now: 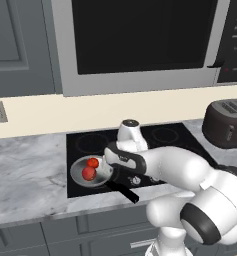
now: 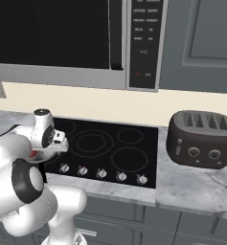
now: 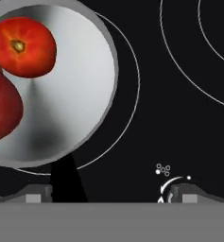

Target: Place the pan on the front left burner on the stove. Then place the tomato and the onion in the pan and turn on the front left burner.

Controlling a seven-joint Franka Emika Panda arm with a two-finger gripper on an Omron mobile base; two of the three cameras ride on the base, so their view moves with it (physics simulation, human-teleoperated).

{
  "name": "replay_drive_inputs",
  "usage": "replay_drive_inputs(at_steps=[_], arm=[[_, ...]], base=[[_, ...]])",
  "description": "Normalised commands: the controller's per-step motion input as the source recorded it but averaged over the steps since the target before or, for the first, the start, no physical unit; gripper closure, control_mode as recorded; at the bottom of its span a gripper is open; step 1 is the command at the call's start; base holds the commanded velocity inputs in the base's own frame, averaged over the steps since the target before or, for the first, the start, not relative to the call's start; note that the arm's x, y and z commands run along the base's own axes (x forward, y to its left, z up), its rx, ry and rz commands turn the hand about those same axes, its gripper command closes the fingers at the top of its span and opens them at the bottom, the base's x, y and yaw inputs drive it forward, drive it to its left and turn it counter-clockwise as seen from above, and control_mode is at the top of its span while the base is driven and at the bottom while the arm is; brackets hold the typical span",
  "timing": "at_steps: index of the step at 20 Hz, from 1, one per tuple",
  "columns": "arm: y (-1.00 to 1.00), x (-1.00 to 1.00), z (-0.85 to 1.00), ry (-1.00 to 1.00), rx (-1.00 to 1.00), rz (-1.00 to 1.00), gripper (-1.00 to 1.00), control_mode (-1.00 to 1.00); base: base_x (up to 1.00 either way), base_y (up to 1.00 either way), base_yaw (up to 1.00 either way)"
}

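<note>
The pan [image 1: 91, 171] sits on the front left burner [image 3: 125, 101] of the stove [image 2: 110, 143], with the tomato [image 3: 22, 46] and the onion [image 3: 2, 111] both lying in it, touching each other; in the left base view the two red balls sit one behind the other in the pan, and its black handle [image 1: 124, 192] points out toward the desk's [image 1: 25, 170] front edge. So the placing looks done, and what remains, as I judge it, is the knob. The claw [image 3: 111, 191] hovers above the stove, released, its two tips spread wide with nothing between them. In the hand view the pan lies up and to the left of the claw, the handle running down to just beside the left tip, while a small white knob marking [image 3: 164, 177] shows just above the right tip. That is the relation that matters: the knob row [image 2: 101, 172] lies along the stove's front edge, nearer the robot than the pan, and the claw hangs between the pan and that row. Which knob serves the front left burner I cannot tell from here. The arm [image 1: 185, 175] reaches forward and left from the base, forearm roughly level, wrist bent so the hand points steeply down at the glass.
</note>
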Motion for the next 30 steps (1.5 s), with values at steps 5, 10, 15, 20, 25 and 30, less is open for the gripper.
replay_drive_inputs(at_steps=[5,10,15,20,25,30], arm=[[-0.37,0.0,0.0,0.0,0.0,0.0,-1.0,-1.0],[-0.26,0.0,0.0,0.0,0.0,-0.05,-1.0,-1.0],[-0.06,0.0,0.0,0.0,0.0,-0.09,-1.0,-1.0],[-0.13,0.0,0.0,0.01,0.0,-0.1,-1.0,-1.0],[-0.06,0.0,0.0,0.01,0.0,-0.04,-1.0,-1.0],[-0.18,-0.07,0.0,0.02,0.0,-0.02,-1.0,-1.0]], base=[[0.0,0.0,0.0],[0.0,0.0,0.0],[0.0,0.0,0.0],[0.0,0.0,0.0],[0.0,0.0,0.0],[0.0,0.0,0.0]])
